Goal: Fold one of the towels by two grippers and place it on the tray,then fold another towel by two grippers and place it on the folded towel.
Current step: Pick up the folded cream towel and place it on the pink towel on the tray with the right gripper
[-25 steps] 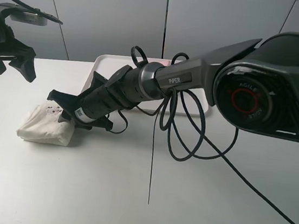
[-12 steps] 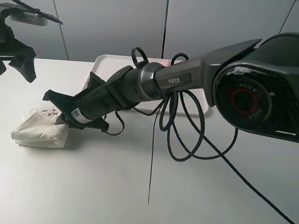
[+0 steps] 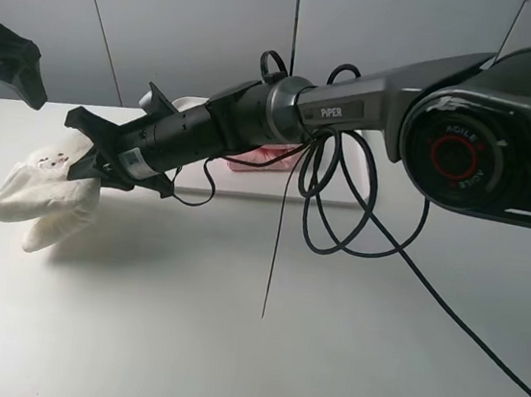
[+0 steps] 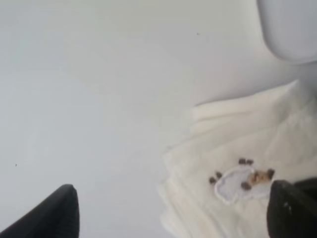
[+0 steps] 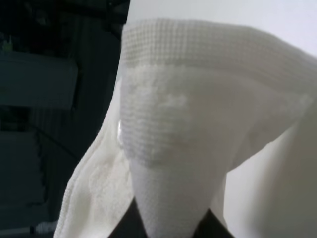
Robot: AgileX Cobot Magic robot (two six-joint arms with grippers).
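Two grippers are showing in the high view. The right gripper (image 3: 91,160) is reaching across to the left side of the white table (image 3: 247,351) and is pinching the cream off-white towel (image 3: 38,195) tight between its nearly closed jaws. That folded towel is hanging from the claw, drooping below and away from it, with its lower end near the tabletop; whether that end is touching the surface cannot be told. A small embroidered patch (image 3: 54,162) is sitting on the towel just beside the claw. In the right wrist view the woven edge of the cream off-white towel (image 5: 198,114) is filling the space directly ahead of the jaws.

The left gripper (image 3: 6,65) is hanging high, above and apart from the towel, with its jaws spread wide and nothing between them. In the left wrist view its two dark fingertips (image 4: 54,213) are standing well apart, and the cream off-white towel (image 4: 233,148) is lying beneath, off to one fingertip's side, with the embroidered patch (image 4: 240,181) facing up.

Behind the right arm (image 3: 256,120), well away from the claw, the white tray (image 3: 249,172) is carrying the pale pink towel (image 3: 269,155), mostly hidden by the arm.
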